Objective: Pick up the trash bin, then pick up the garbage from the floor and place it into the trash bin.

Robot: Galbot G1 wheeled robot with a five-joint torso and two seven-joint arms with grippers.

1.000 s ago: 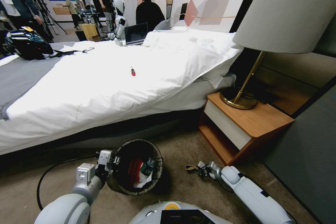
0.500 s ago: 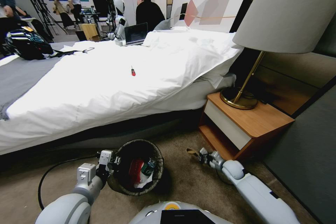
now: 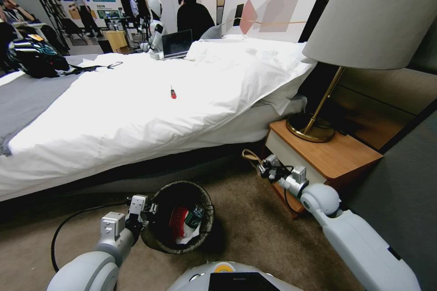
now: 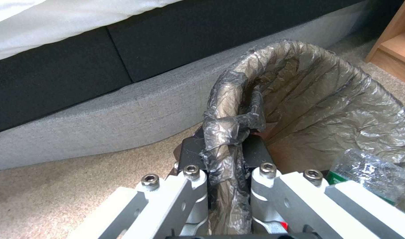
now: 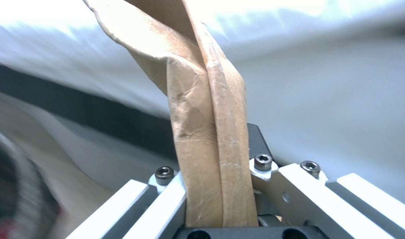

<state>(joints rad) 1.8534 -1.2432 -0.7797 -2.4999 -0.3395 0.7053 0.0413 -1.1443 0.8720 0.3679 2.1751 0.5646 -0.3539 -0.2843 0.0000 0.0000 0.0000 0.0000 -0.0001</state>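
On the carpet beside the bed (image 3: 136, 113), the trash bin (image 3: 180, 218) sits in front of the robot with the left hand (image 3: 144, 211) clamped on its left rim; the left wrist view shows the fingers (image 4: 191, 186) closed either side of the lined rim, pinching the bag liner (image 4: 229, 132) between them. So the bin grab looks done. Inside the bin there's already a red-and-white wrapper (image 3: 176, 223), a green-labelled bottle (image 3: 193, 216) and a white paper scrap (image 3: 186, 238), so most of the collecting looks finished too. The right hand (image 3: 260, 167) is up off the floor, just in front of the nightstand (image 3: 327, 154), closed on a brown cardboard strip (image 3: 249, 155); in the right wrist view that strip (image 5: 207, 132) stands folded between the closed fingers (image 5: 167, 189). Remaining, by my read: carry the strip over the bin and drop it. No other litter visible on the patch of carpet in frame, but can't vouch for floor outside it. Versus a second ago: the right arm has lifted and swung away from the robot, from low on the carpet right of the bin to nightstand height, strip held throughout. Left hand and bin unchanged, same contents. Red-handled screwdriver (image 3: 173, 93) on the bed hasn't moved.
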